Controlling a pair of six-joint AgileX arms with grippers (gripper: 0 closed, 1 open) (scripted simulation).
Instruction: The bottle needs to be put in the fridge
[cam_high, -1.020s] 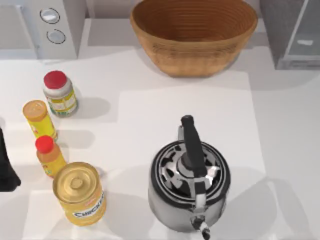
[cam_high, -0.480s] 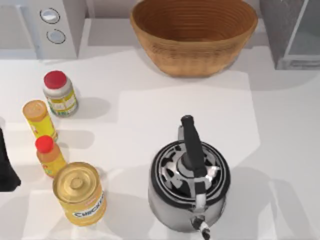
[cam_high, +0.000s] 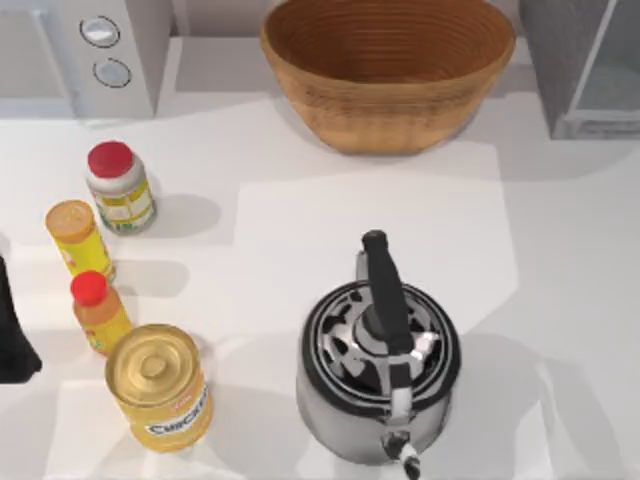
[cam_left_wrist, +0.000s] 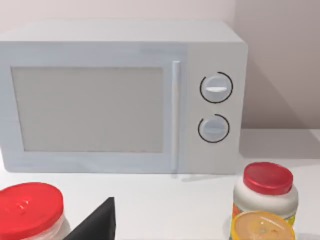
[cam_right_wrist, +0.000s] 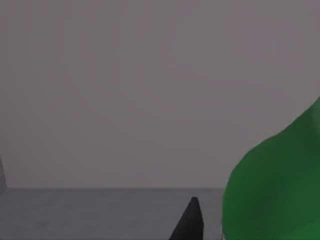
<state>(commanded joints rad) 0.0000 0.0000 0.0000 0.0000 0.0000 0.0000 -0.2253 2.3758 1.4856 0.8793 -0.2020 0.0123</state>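
The one change is at the fridge (cam_high: 566, 62), far right of the worktop (cam_high: 300, 200). A second ago a pale patch showed behind its glassy front panel (cam_high: 610, 70); half a second ago it was gone, and the panel is plain grey now. The kettle (cam_high: 380, 360), the basket (cam_high: 388, 70) and the row of jars on the left have all kept their places. I take it that what moved behind the glass was my own load going deeper in, so the task is probably in its last stretch: placing, not carrying.

My right wrist view fits that. The bottle (cam_right_wrist: 272, 187), a green rounded body, looms close, with flat grey walls and a grey floor behind it, which I judge to be the fridge's inside. One dark fingertip (cam_right_wrist: 190, 222) of my right pincer (cam_right_wrist: 200, 227) pokes up just beside the bottle. I cannot tell whether the pincer is clamped on the bottle, merely beside it, or already apart, because the other finger is hidden. Nor can I tell whether the bottle stands on the floor or hangs above it.

My left pincer (cam_left_wrist: 97, 222) is parked at the near left by the jars, facing the microwave (cam_left_wrist: 125, 95). With only a dark tip in sight, I cannot tell how wide it stands.
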